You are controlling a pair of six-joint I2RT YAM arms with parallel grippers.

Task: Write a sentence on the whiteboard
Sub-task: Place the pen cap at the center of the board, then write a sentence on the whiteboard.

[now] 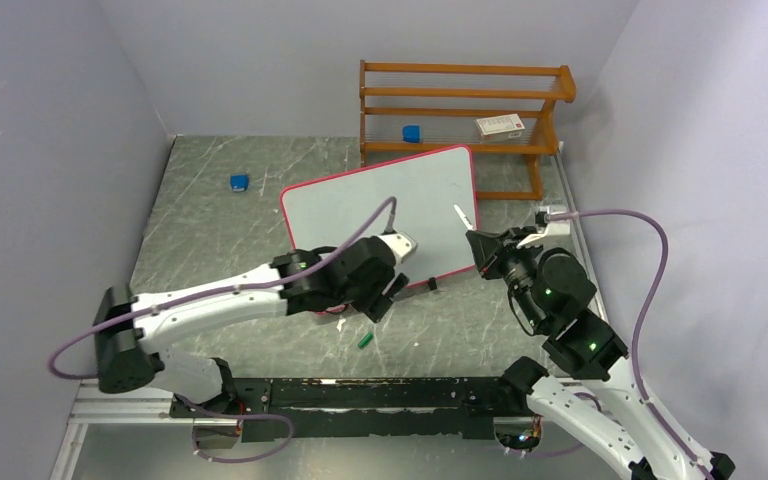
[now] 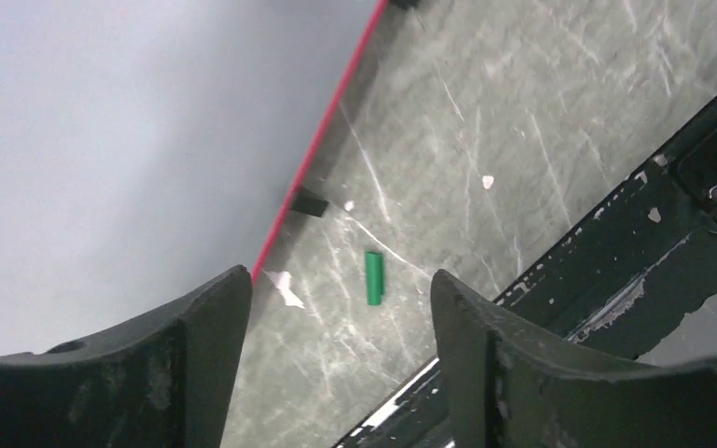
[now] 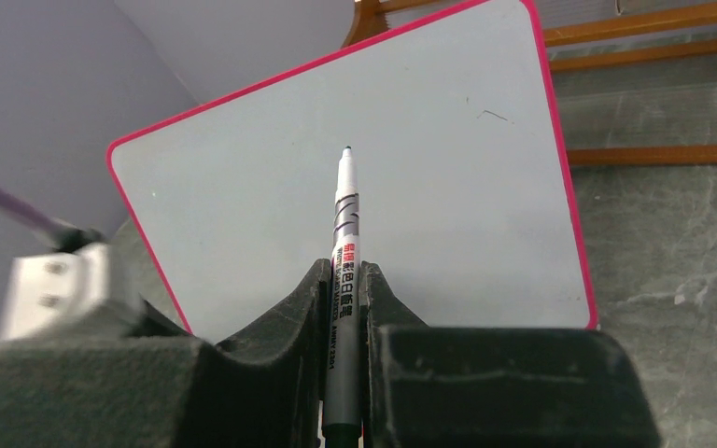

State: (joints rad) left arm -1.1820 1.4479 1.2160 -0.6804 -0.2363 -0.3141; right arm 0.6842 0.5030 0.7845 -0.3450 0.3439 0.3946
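The whiteboard (image 1: 380, 205) stands tilted mid-table, white with a pink-red frame; it also shows in the right wrist view (image 3: 448, 205) and the left wrist view (image 2: 103, 140). My right gripper (image 1: 480, 245) is shut on a white-and-grey marker (image 3: 346, 201), uncapped, tip pointing at the board's right part; I cannot tell if the tip touches. A faint short mark (image 3: 493, 115) is on the board. My left gripper (image 1: 388, 298) is open and empty over the board's near edge (image 2: 339, 273). A green cap (image 2: 374, 277) lies on the table just in front (image 1: 365, 341).
A wooden rack (image 1: 460, 110) stands behind the board, holding a blue block (image 1: 411, 133) and a white box (image 1: 500, 125). Another blue block (image 1: 239, 182) lies at the back left. The black base rail (image 1: 360, 395) runs along the near edge. Grey walls close both sides.
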